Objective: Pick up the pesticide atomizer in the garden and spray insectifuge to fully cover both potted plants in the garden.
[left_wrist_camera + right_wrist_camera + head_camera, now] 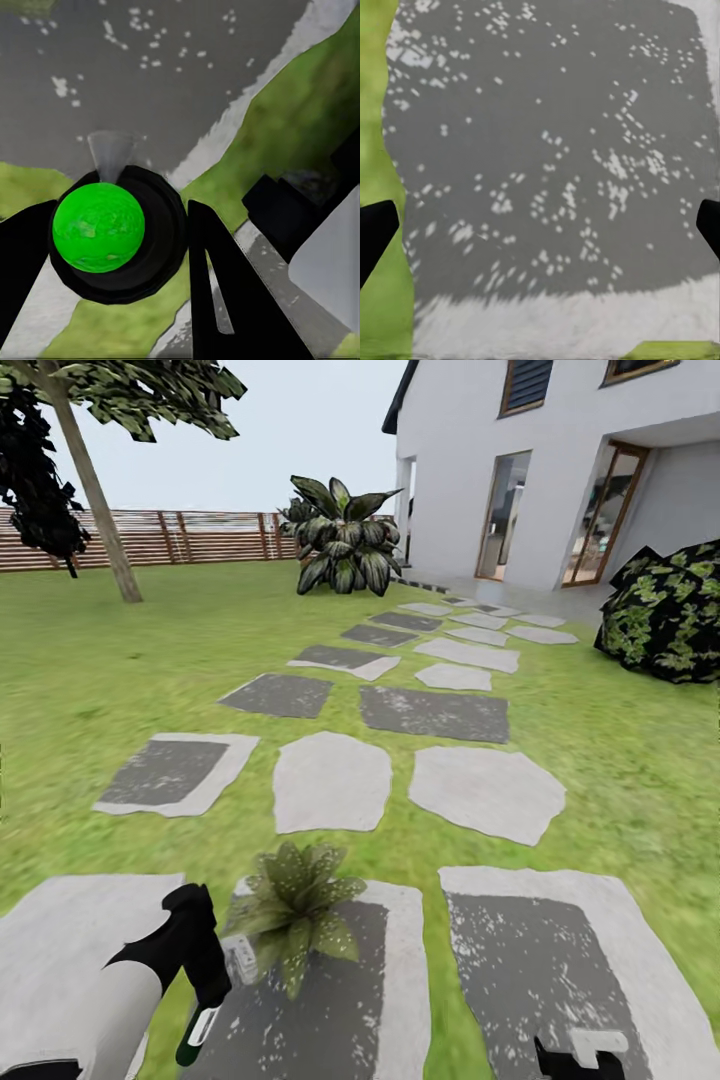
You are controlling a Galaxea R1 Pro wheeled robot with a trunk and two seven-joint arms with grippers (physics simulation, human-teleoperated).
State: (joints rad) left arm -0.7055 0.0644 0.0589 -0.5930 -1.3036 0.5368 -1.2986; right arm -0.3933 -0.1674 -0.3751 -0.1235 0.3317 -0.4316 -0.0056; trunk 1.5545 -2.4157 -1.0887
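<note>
Black left hand point(205, 1000) clamps slim dark atomizer point(197, 1032) beside speckled plant point(296, 909).

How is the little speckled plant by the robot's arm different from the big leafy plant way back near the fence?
The small speckled rosette plant sits low on a grey stepping stone right beside the robot's left gripper. The big dark striped leafy plant stands far off on the lawn by the white house. The small one has pale dots on its leaves, while the big one has long striped leaves. Both are green with pointed leaves.
</note>
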